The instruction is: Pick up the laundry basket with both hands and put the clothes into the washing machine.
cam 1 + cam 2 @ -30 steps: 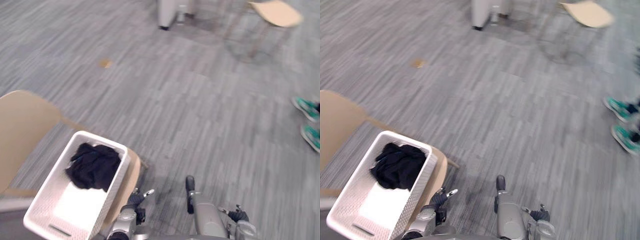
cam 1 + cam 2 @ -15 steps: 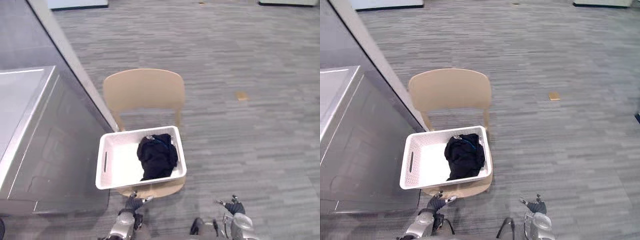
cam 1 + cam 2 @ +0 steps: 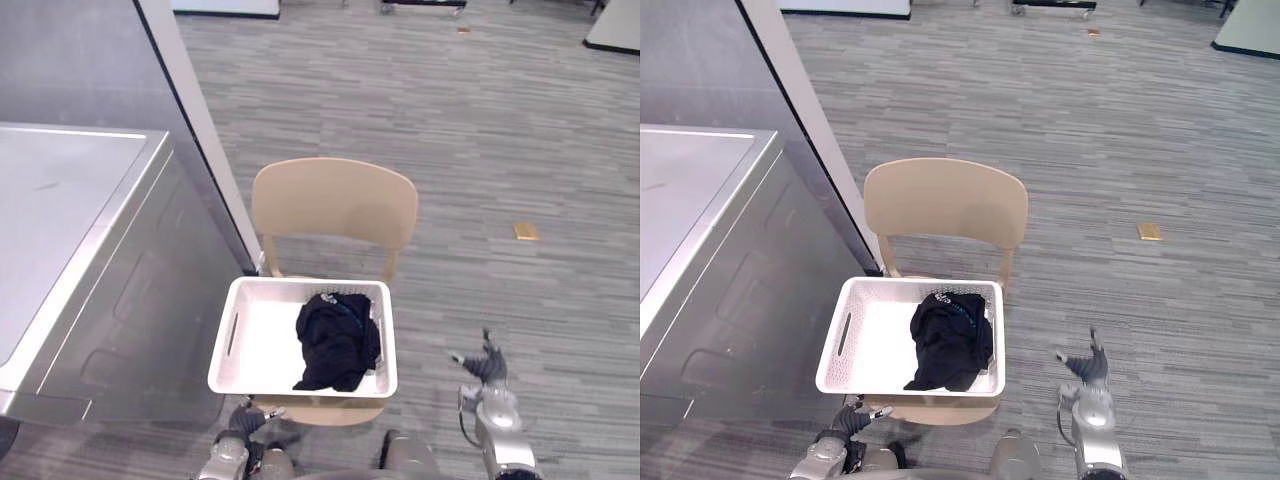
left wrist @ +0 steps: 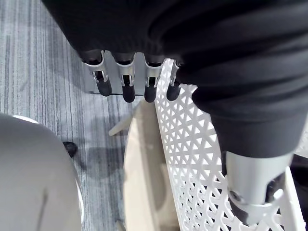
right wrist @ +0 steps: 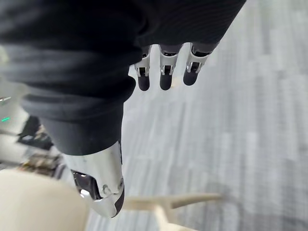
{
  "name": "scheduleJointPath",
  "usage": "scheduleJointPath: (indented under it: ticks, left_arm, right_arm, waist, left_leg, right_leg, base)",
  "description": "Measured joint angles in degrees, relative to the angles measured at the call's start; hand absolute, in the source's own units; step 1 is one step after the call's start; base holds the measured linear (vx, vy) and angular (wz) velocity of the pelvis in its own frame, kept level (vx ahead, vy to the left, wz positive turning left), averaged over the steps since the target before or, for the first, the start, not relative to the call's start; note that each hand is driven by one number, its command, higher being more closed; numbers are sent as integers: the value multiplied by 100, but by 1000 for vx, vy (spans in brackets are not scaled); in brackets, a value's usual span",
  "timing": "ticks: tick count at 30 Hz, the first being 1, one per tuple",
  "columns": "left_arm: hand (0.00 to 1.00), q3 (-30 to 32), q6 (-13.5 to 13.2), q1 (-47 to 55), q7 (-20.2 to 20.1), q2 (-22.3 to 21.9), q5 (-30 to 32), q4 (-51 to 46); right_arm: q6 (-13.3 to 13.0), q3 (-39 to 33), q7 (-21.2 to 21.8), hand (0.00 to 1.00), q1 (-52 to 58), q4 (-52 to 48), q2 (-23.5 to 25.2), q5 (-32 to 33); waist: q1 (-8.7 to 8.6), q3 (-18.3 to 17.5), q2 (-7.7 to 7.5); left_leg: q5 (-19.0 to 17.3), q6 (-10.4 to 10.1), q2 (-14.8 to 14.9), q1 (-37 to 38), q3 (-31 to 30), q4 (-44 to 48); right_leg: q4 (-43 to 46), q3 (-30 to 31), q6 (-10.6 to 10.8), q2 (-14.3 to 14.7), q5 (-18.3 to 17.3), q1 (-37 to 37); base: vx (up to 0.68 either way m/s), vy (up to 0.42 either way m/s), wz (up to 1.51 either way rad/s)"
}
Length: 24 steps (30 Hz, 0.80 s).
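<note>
A white perforated laundry basket [image 3: 245,352] rests on the seat of a beige chair [image 3: 335,205], with a black garment [image 3: 338,340] bunched in its right half. The grey washing machine [image 3: 70,260] stands just left of the chair. My left hand [image 3: 243,423] hangs low by the basket's near left corner, fingers straight and holding nothing; in the left wrist view the basket's wall [image 4: 192,159] lies just past its fingers [image 4: 127,89]. To the right of the chair, my right hand [image 3: 486,368] is open over the floor, apart from the basket.
A slanted grey pillar [image 3: 195,120] rises behind the machine and chair. A small tan scrap [image 3: 526,231] lies on the grey carpet to the right. Open carpet stretches right of the chair and beyond it.
The camera has swung and now faces the chair and basket squarely, with the washing machine in view. My right hand has risen and spread out to the basket's right.
</note>
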Motion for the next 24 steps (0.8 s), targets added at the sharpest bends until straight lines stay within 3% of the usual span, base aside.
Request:
scheduleJointPath:
  ticks: [3, 10, 13, 16, 18, 24]
  left_arm:
    - [0, 81, -101, 93, -1, -67, -1, -73]
    - [0, 43, -175, 110, -24, -73, -2, -125]
    - [0, -113, -227, 92, -31, -57, 1, -171]
    - [0, -178, -260, 71, -40, -50, 1, -195]
    - [0, -198, -285, -4, -36, -65, -1, -238]
    - [0, -381, -423, -367, -3, -120, -231, -488]
  right_arm:
    - [-215, 418, 121, 0, 30, -643, -217, -378]
    - [-459, 2037, 646, 0, -175, -639, -751, -988]
    - [-593, 2641, 880, 0, -558, 58, -771, -1256]
    - [-581, 3047, 961, 0, -993, 981, -839, -1456]
    - [-544, 3185, 956, 0, -1262, 1430, -898, -1673]
    - [-196, 3117, 577, 0, -2867, 2782, -1143, -2229]
  waist:
    - [45, -32, 52]
    - [189, -70, 37]
    - [298, -72, 35]
    - [340, -65, 38]
    - [475, 19, 55]
    - [656, 832, 494]
  left_leg:
    - [7, -13, 25, 7, -151, -60]
    - [155, -61, -76, -41, -592, -270]
    - [267, -42, -141, -226, -835, -268]
    - [437, -40, -215, -518, -1235, -267]
    - [613, -40, -274, -746, -1428, -256]
    - [1037, -43, -360, -1503, -1847, -280]
  right_leg:
    - [-376, -178, 96, 45, 71, 281]
    - [-928, -631, 157, 25, 272, 698]
    - [-1062, -904, 151, -2, 345, 759]
    - [-1061, -1264, 127, -28, 365, 744]
    - [-1022, -1460, 110, -66, 377, 652]
    - [-454, -1754, 22, -190, 371, -81]
  base:
    - [18, -13, 23]
    - [7, 8, 34]
    - [-12, 0, 37]
    - [-50, -10, 67]
    - [-92, -12, 62]
    - [-199, 18, 36]
